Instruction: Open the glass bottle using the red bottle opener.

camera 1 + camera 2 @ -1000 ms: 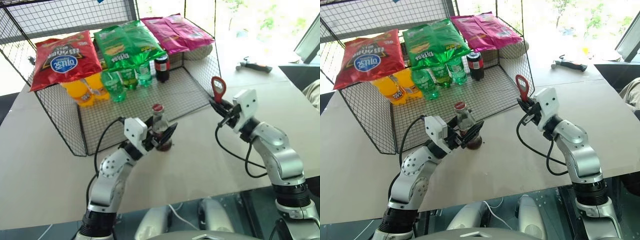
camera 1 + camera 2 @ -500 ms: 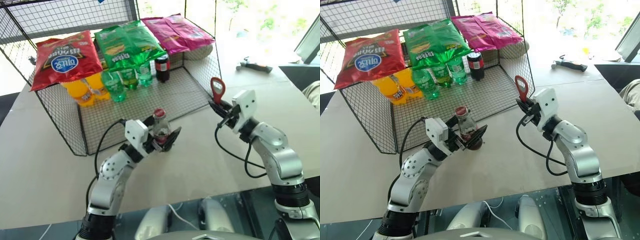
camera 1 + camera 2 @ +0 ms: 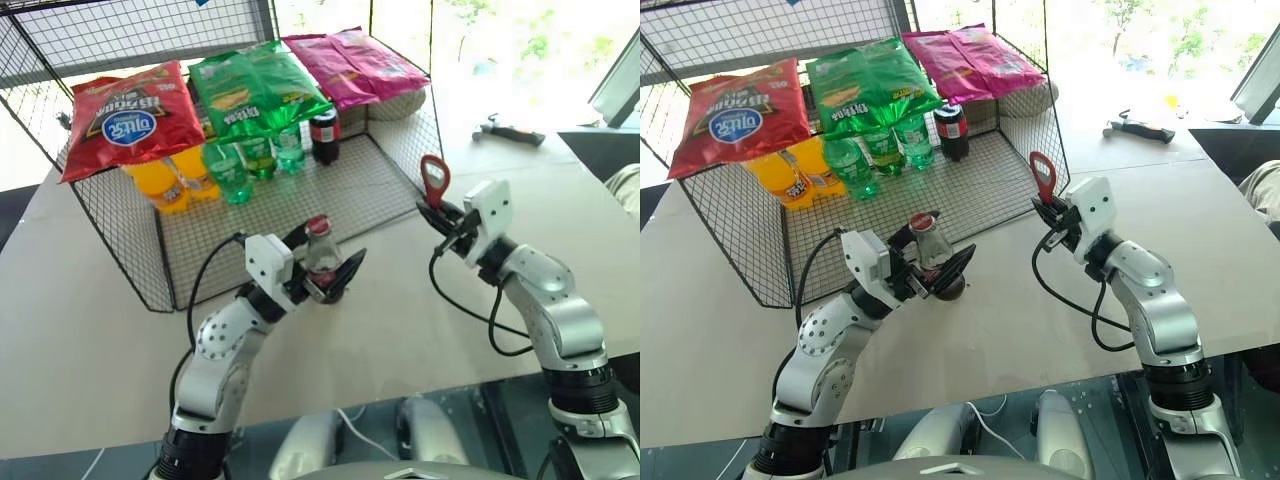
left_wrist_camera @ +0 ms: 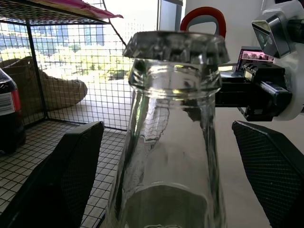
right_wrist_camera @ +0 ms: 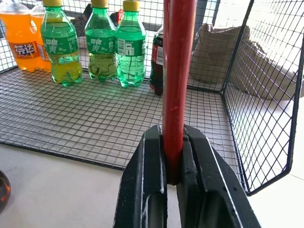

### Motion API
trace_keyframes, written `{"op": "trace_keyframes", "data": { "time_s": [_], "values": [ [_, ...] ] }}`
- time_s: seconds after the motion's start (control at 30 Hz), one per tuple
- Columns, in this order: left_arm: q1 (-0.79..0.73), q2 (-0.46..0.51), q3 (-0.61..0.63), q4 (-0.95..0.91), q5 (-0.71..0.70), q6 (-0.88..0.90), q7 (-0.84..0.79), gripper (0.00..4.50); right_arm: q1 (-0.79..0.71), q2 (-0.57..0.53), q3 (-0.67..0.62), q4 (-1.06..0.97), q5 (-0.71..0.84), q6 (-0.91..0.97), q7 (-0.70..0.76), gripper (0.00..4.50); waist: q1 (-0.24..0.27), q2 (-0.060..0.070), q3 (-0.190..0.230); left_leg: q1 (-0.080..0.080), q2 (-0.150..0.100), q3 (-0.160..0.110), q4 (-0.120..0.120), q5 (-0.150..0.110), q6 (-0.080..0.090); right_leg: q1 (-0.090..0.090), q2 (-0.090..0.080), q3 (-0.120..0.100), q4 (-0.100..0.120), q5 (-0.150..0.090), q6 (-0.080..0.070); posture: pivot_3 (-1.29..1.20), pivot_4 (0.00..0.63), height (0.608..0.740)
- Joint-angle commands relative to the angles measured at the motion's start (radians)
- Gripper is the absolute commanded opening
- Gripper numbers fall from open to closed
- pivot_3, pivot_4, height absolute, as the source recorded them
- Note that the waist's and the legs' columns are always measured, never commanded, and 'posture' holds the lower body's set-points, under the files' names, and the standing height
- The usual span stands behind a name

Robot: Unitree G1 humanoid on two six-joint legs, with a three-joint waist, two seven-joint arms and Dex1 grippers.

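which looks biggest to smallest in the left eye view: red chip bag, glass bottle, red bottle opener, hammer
1. red chip bag
2. glass bottle
3. hammer and red bottle opener: they look alike, and the hammer lies farther off, so no ranking.

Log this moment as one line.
left gripper: open around glass bottle, capped | right gripper: shut on red bottle opener, upright

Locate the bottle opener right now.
The red bottle opener stands upright, pinched by its handle in the right gripper, on the robot's right beside the wire rack's near corner, apart from the glass bottle.
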Motion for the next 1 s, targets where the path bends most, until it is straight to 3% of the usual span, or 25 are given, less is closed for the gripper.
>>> {"op": "trace_keyframes", "data": {
  "time_s": [0.03, 0.43, 0.47, 0.5, 0.63, 0.8, 1.0],
  "values": [
    [-0.003, -0.002, 0.012, -0.044, -0.016, -0.013, 0.004, 4.46, -0.025, 0.003, -0.007, -0.018, 0.001, -0.031, 0.006, 0.0, 0.0, 0.0, 0.0, 0.0, 0.0, 0.0, 0.0, 0.0, 0.0, 0.0, 0.0, 0.0, 0.0, 0.0, 0.0, 0.0, 0.15, 0.74],
    [0.0, -0.011, 0.018, -0.051, -0.036, -0.02, 0.0, 4.46, -0.028, 0.013, 0.011, -0.021, -0.003, -0.035, 0.011, 0.0, 0.0, 0.0, 0.0, 0.0, 0.0, 0.0, 0.0, 0.0, 0.0, 0.0, 0.0, 0.0, 0.0, 0.0, 0.0, 0.0, 0.15, 0.74],
    [0.001, -0.01, 0.018, -0.052, -0.034, -0.021, -0.001, 3.97, -0.028, 0.013, 0.012, -0.021, -0.003, -0.035, 0.012, 0.0, 0.0, 0.0, 0.0, 0.0, 0.0, 0.0, 0.0, 0.0, 0.0, 0.0, 0.0, 0.0, 0.0, 0.0, 0.0, 0.0, 0.15, 0.74],
    [0.003, -0.009, 0.017, -0.052, -0.032, -0.023, -0.002, 3.81, -0.028, 0.013, 0.013, -0.02, -0.004, -0.035, 0.013, 0.0, 0.0, 0.0, 0.0, 0.0, 0.0, 0.0, 0.0, 0.0, 0.0, 0.0, 0.0, 0.0, 0.0, 0.0, 0.0, 0.0, 0.15, 0.74],
    [0.02, -0.001, 0.009, -0.045, -0.014, -0.035, -0.011, 2.06, -0.029, 0.008, 0.023, -0.016, -0.013, -0.043, 0.026, 0.0, 0.0, 0.0, 0.0, 0.0, 0.0, 0.0, 0.0, 0.0, 0.0, 0.0, 0.0, 0.0, 0.0, 0.0, 0.0, 0.0, 0.15, 0.74],
    [0.033, 0.005, 0.004, -0.038, 0.001, -0.037, -0.008, 2.05, -0.048, -0.015, 0.089, -0.039, -0.079, -0.106, 0.064, 0.0, 0.0, 0.0, 0.0, 0.0, 0.0, 0.0, 0.0, 0.0, 0.0, 0.0, 0.0, 0.0, 0.0, 0.0, 0.0, 0.0, 0.15, 0.74],
    [0.035, 0.003, 0.001, -0.023, 0.014, -0.042, -0.004, 2.05, -0.11, -0.027, 0.262, 0.006, -0.348, -0.366, 0.036, 0.0, -0.002, 0.0, 0.0, 0.001, 0.0, 0.001, 0.0, 0.0, 0.0, 0.0, 0.0, 0.0, 0.0, 0.0, 0.0, 0.0, 0.15, 0.74]
  ]
}}
